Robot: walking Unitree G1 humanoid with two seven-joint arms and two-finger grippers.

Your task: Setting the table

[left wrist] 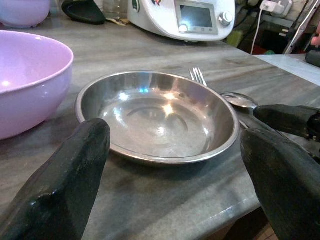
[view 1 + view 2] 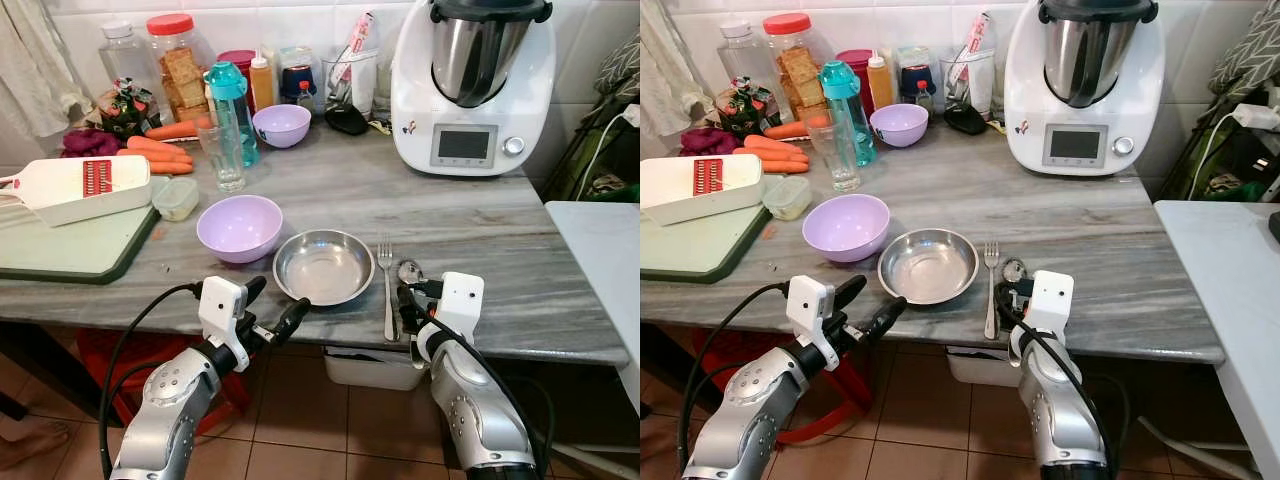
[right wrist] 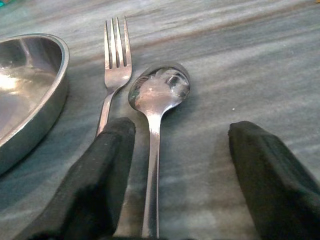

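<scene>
My right gripper hangs at the table edge, fingers spread, astride the silver spoon's handle. Left gripper spread too, facing the round steel plate. Steel fork just right of plate, spoon beyond it: place looks laid. Lilac plastic bowl just left of plate; clear glass tumbler behind it, probably left to place.

Each of the two arms is a rounded, jointed shell of matte silver metal dotted with small dark screw holes, and each ends in a boxy white plastic wrist housing with a small dark dot on its face. A black cable loops out from each white housing and runs back along the silver forearm. The left claw and the right claw each have two long, matte black fingers with blunt, rounded, slightly rough-textured tips.
</scene>
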